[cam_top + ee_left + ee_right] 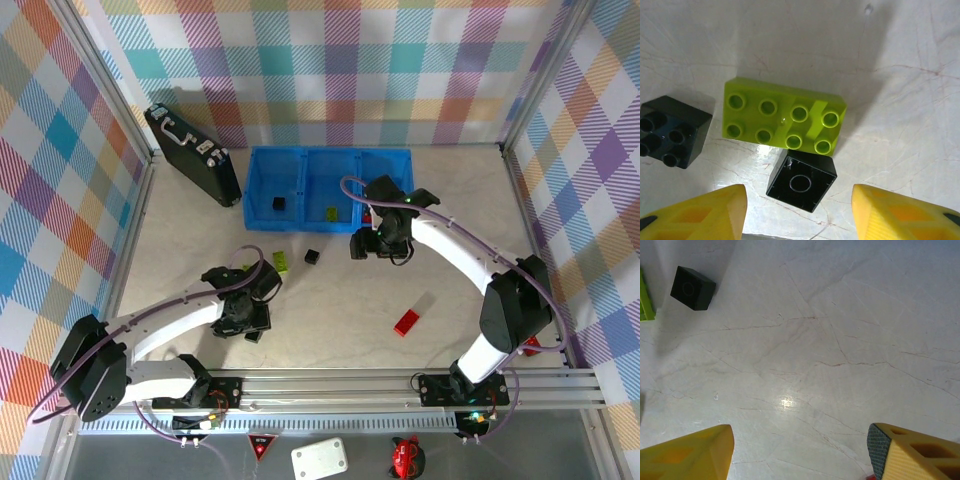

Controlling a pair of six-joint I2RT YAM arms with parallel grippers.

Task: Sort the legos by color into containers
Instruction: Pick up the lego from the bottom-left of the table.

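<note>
Yellow fingers (715, 212) of the left claw (799, 195) frame the bottom corners of the wrist view. They're parted and gripping nothing, with an upturned black brick (801, 181) sitting right between them. There's daylight on both sides, no contact. That one is hollow side up, and its far edge is tucked against the long green brick (782, 120), a two-by-four lying flat with its studs up. Off to the left, apart from both, a studded black brick (671, 131) rests on the pale surface (900, 75).

Over to the right claw (801, 440): fingers spread wide, nothing between them, bare surface underneath. In the upper left of its view sits a black cube (692, 287), hollow side up, with a sliver of green (645, 302) at the edge.

From above, the blue tray (262, 152) sits at the far side of the surface, three square compartments in a row. The left compartment (262, 185) has one small black brick (279, 203). The middle compartment (322, 180) has one green brick (331, 213). The right arm (450, 240) reaches across the near part of the right compartment (392, 170), but a red brick shows in it.

Loose on the surface, a red brick (406, 322) lies alone, well apart from the tray. A lone black brick (312, 256) sits just short of the tray's near wall, in line with the middle compartment. A black case (190, 152) lies at an angle just beside the tray's left end.
</note>
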